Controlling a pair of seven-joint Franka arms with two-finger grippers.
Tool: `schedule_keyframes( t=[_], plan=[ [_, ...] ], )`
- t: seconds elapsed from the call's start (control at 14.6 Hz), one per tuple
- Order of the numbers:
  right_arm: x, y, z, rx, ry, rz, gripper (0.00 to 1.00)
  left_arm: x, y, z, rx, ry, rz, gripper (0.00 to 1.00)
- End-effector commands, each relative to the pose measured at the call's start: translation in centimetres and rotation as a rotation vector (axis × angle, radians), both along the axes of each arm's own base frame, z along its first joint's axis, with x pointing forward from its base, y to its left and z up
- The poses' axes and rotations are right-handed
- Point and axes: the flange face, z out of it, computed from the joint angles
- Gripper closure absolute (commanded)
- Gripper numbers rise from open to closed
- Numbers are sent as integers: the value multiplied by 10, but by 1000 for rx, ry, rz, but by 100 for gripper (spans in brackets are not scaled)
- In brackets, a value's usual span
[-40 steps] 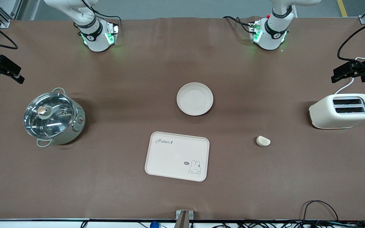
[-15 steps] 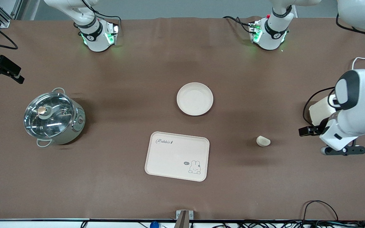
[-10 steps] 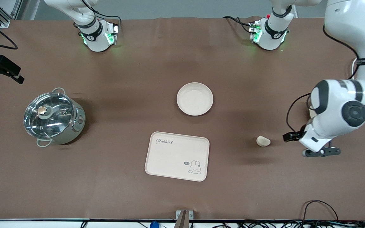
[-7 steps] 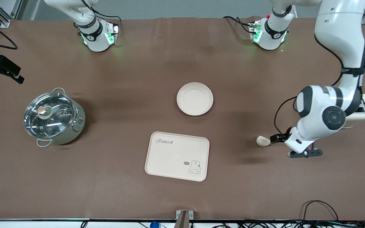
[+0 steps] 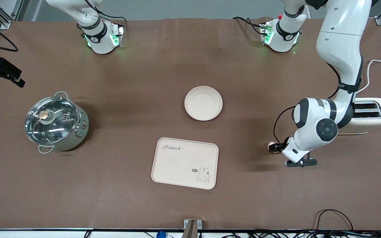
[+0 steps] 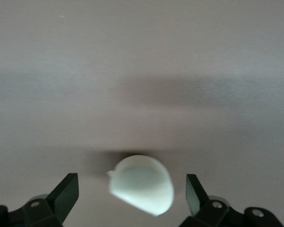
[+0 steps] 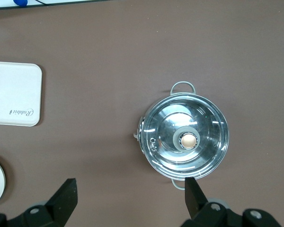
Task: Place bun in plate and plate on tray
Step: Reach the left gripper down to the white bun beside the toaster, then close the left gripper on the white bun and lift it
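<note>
The bun (image 6: 142,184) lies on the brown table, toward the left arm's end and level with the tray. My left gripper (image 6: 132,196) is down over it, open, with one finger on each side and a gap to both. In the front view the left gripper (image 5: 277,148) hides most of the bun (image 5: 271,146). The round plate (image 5: 203,103) sits empty mid-table, farther from the front camera than the tray (image 5: 184,163). My right gripper (image 7: 130,203) is open and empty, waiting high at the right arm's end (image 5: 8,81).
A steel pot with a glass lid (image 5: 55,122) stands toward the right arm's end, below the right wrist camera (image 7: 184,137). A cream toaster (image 5: 372,115) stands at the left arm's end, partly covered by the left arm. Cables lie along the front edge.
My left arm has swung in from the toaster end and come down, so its open fingers now straddle the bun. The bun, plate, tray and right arm have not moved.
</note>
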Motion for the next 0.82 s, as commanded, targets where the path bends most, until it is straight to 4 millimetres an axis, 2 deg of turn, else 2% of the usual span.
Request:
schedule_keyframes(
  t=[0.0,0.21,0.48,0.62,0.69,0.75],
  plan=[
    [-1,-3,1,11,0,-6,0,2,-7,-9,-18,-6,22,0],
    [-1,-2,1,11,0,-5,0,2,-6,-22,-15,-6,24,0],
    [-1,-2,1,11,-1,-5,0,1,-6,-30,-17,-4,29,1],
    [-1,-3,1,11,0,-6,0,0,-6,-32,-17,-10,38,11],
    [-1,-3,1,11,0,-6,0,-1,-7,-33,-16,-8,47,22],
    [-1,-2,1,11,0,-5,0,-2,-11,-34,-13,-6,43,40]
  ],
)
